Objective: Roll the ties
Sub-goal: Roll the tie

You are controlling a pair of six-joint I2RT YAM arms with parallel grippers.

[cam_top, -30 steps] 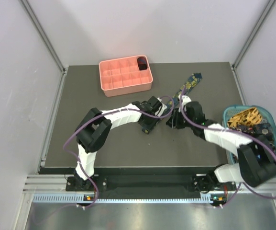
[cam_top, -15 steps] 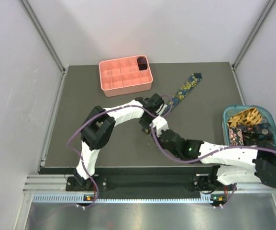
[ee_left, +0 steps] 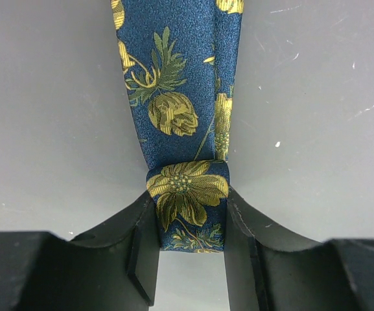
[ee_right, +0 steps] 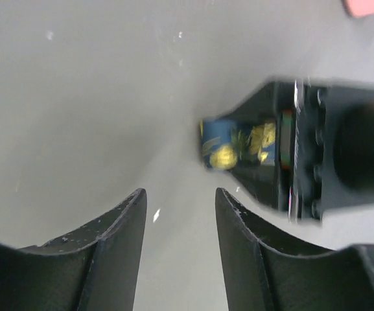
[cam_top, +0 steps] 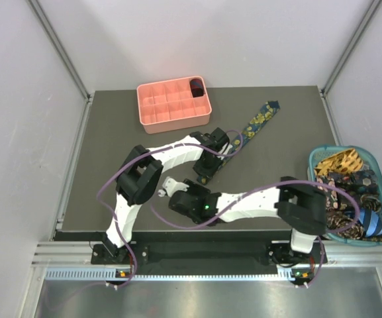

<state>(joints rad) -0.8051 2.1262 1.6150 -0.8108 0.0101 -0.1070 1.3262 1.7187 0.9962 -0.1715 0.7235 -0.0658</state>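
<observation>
A navy tie with yellow flowers (ee_left: 174,78) lies flat on the dark table, running from the middle to the back right (cam_top: 260,118). Its near end is folded into a small start of a roll. My left gripper (ee_left: 190,217) is shut on that folded end, one finger on each side (cam_top: 205,172). My right gripper (ee_right: 177,201) is open with nothing between its fingers. It hovers low over bare table at the front left of centre (cam_top: 167,187). Its blurred view shows the left gripper holding the tie's end (ee_right: 229,146).
A salmon-pink grid tray (cam_top: 177,123) stands at the back, with a dark coiled tie (cam_top: 196,87) in its back right cell. A teal basket (cam_top: 312,173) at the right edge holds several loose ties (cam_top: 339,162). The right arm stretches across the table's front.
The right arm has swung from beside the tie, right of centre, across to the front left, and its jaws have widened. The left gripper has kept its hold on the tie's end.
</observation>
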